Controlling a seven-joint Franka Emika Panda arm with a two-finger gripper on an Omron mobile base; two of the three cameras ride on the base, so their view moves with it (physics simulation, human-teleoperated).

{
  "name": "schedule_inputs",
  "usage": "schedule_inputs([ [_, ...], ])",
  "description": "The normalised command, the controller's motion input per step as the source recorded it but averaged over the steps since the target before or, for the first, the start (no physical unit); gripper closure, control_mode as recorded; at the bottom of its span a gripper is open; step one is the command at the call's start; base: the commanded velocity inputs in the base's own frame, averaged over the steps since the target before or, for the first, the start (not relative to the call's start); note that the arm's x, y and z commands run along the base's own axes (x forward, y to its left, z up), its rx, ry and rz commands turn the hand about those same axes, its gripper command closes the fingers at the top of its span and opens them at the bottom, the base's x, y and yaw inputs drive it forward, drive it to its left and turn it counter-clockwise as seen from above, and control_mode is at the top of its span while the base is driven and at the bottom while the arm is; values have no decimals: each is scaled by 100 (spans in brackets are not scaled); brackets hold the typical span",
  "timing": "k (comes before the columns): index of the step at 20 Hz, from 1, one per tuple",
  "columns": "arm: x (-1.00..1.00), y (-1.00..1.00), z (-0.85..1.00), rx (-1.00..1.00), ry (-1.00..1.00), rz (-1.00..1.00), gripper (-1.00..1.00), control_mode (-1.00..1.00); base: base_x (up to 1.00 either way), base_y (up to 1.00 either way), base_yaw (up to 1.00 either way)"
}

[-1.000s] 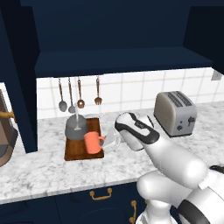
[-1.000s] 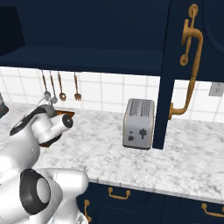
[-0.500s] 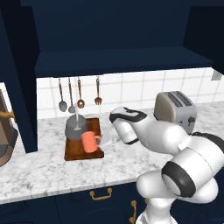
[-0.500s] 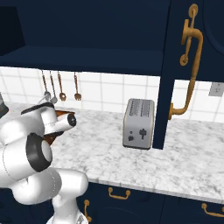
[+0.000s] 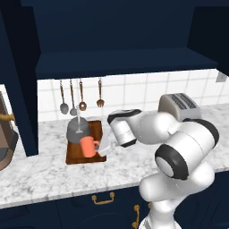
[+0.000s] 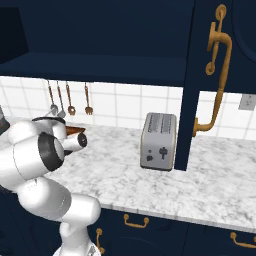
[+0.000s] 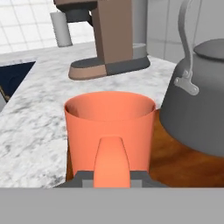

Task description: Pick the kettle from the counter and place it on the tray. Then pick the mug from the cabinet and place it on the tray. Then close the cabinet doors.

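The salmon-orange mug is held slightly tilted just above the front part of the reddish-brown tray. My gripper reaches in from the right and is shut on the mug's loop handle. The dark grey kettle sits on the tray just behind the mug, its wire handle upright. The tray lies on the marbled counter. Above, the navy cabinet is open, with its left door and right door swung out.
A silver toaster stands on the counter to the right of my arm. Hanging utensils line the tiled wall behind the tray. A brown coffee machine stands at the counter's left end.
My arm has folded, its elbow swinging up and left toward the tray. The gripper has carried the mug left over the tray.
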Motion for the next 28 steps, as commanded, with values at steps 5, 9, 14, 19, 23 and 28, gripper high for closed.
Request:
schedule_inputs([
  [5, 20, 1, -17, -1, -1, 0, 100, -100, 0, 0, 0],
  [9, 23, 1, -20, -2, -1, 0, 100, -100, 0, 0, 0],
  [14, 27, 1, -17, 0, -4, 0, 100, -100, 0, 0, 0],
  [19, 4, 6, -15, -1, -7, 0, 100, -100, 0, 0, 0],
  [23, -1, 2, -1, 0, -6, 0, 100, -100, 0, 0, 0],
  [28, -1, -2, 12, 0, 0, 0, -100, -100, 0, 0, 0],
])
